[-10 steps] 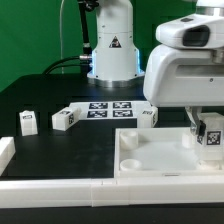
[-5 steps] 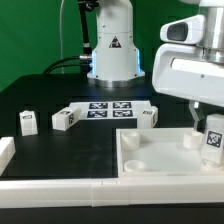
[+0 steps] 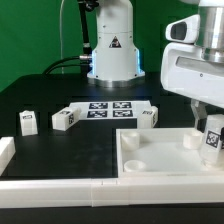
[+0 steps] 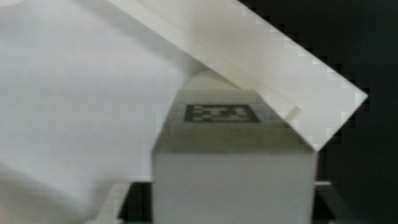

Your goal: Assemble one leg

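My gripper (image 3: pixel 210 128) is at the exterior view's right, over the large flat white tray-like piece (image 3: pixel 155 158). It is shut on a leg (image 3: pixel 213 138), a small white block with a tag on its side, held upright over the tray's right corner. In the wrist view the leg (image 4: pixel 228 150) fills the space between my fingers, its tag facing the camera, with the tray's corner (image 4: pixel 267 60) behind it. Three more legs lie on the black table: one at the exterior view's left (image 3: pixel 27 122), one beside the marker board (image 3: pixel 64 119), and one at the board's right end (image 3: pixel 148 117).
The marker board (image 3: pixel 107 109) lies at mid table in front of the robot base (image 3: pixel 112 55). A low white wall (image 3: pixel 60 187) runs along the front edge, with a white block (image 3: pixel 5 152) at the exterior view's left.
My gripper with the leg has turned over the tray's corner. Nothing else has moved.
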### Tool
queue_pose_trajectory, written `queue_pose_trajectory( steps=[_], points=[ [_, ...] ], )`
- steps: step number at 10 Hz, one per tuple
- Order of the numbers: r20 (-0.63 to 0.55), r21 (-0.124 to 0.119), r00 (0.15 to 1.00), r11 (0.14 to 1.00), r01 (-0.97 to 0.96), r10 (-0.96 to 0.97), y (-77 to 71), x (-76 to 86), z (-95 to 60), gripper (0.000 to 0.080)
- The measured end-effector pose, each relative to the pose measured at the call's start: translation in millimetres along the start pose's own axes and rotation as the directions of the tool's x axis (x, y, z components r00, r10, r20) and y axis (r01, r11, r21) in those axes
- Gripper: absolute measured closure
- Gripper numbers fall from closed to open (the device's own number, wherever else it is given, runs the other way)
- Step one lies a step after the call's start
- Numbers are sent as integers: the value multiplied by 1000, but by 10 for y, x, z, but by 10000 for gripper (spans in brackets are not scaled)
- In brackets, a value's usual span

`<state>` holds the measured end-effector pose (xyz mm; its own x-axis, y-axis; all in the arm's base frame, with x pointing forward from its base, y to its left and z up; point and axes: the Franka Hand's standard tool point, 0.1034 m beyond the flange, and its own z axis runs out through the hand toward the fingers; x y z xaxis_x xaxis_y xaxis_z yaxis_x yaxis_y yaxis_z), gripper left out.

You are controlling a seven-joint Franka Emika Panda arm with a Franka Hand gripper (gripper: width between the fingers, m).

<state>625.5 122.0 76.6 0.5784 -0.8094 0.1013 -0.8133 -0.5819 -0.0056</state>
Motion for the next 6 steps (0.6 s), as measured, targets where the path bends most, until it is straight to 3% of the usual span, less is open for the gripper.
queue_pose_trajectory(
  steps=[1,2,3,6],
  points=[
    [0,0,1000,1000,28,-28,-1,-1,0,379],
    [0,0,1000,1000,29,-29,-2,-4,0,237],
    [1,0,999,999,40,-40,-3,-6,0,167],
    [-2,-2,907,907,420,-420,-1,1,-3,151]
  ],
)
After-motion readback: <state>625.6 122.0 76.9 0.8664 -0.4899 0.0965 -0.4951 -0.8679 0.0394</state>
